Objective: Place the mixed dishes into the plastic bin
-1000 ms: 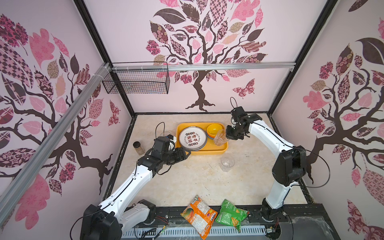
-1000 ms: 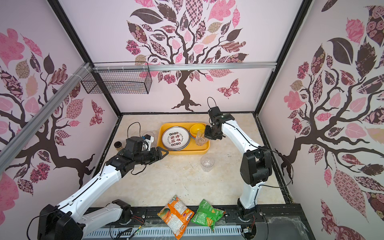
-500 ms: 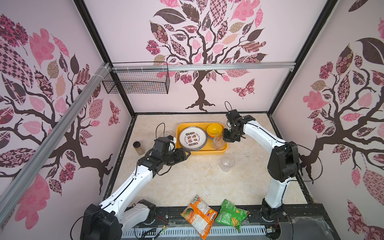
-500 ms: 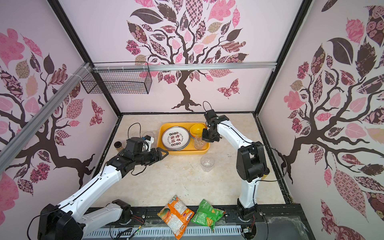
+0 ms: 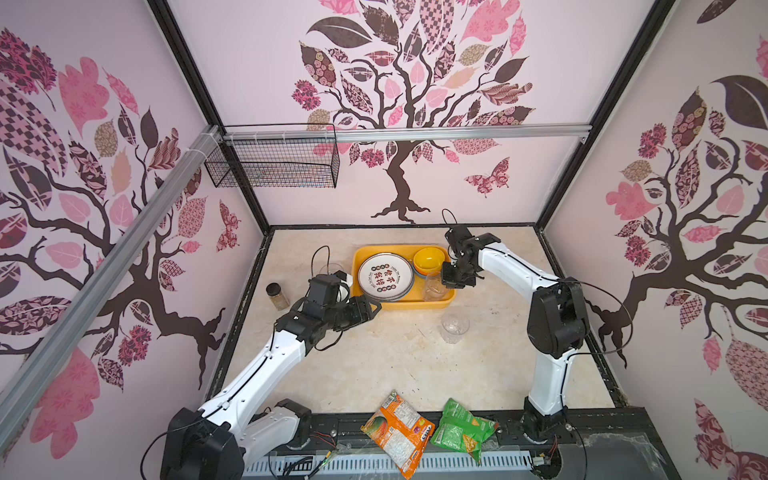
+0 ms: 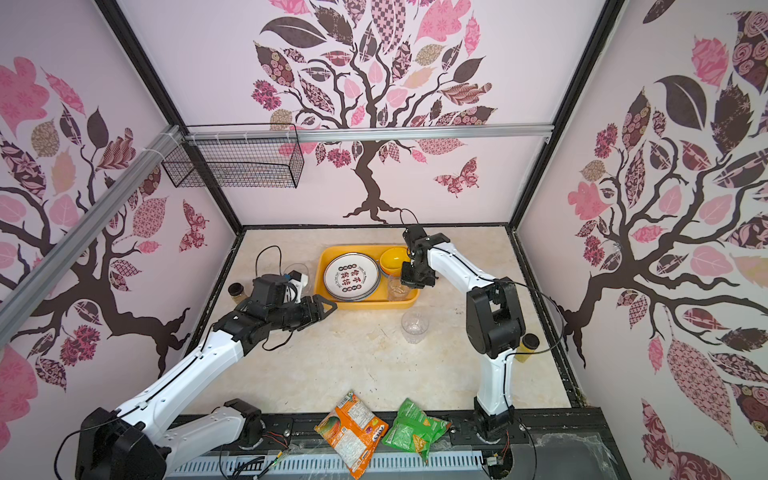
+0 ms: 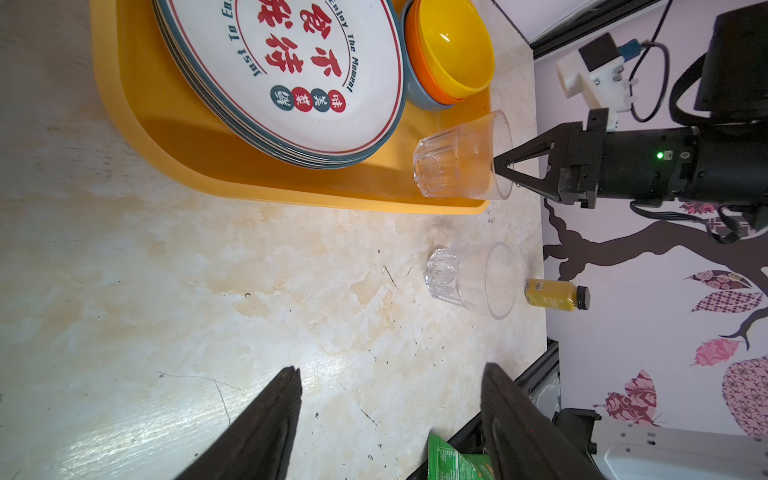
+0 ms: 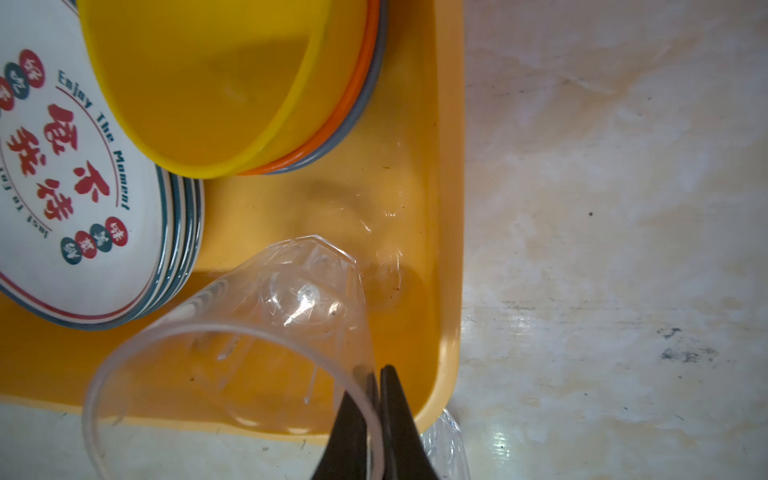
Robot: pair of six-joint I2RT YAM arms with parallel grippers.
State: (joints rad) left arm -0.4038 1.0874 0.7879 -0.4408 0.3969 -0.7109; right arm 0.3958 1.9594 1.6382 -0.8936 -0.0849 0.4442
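**Step in hand:** setting a clear cup into the bin.

- The right pincer [image 7: 505, 166] is clamped together on the rim wall of the held cup [image 7: 457, 162], one finger inside and one outside.
- The held cup stands mouth-up inside the plastic bin [image 5: 411, 304], in the bin's corner toward the near and right edges of the worktop.
- I cannot tell whether its base is seated on the bin floor or sits just above it.

**Bin contents:**
- The bin sits toward the far edge of the worktop, about midway along it.
- It holds a stack of plates [image 5: 385, 276] with red characters.
- Beside the plates are the nested bowls [image 5: 430, 259], with the yellow one on top.

**Left arm:** the left pincer [image 7: 390, 415] has its jaws apart and empty. It hangs over bare worktop near the bin's left end.

**Left to do:**
- A second cup [image 5: 454, 326] stands upright on the worktop, just outside the bin's near wall and toward the right edge.
- There is a faint clear rim [image 6: 296, 270] behind the left arm. It may be a third cup, but I am not sure.

**Next move (my judgement):**
- Confirm the held cup's base is down, then part the right jaws and lift straight up so the inner finger clears the rim without tipping the cup.
- Go for the second cup after that. There is little free floor in the bin, so nesting it into the first cup looks the likely fit.
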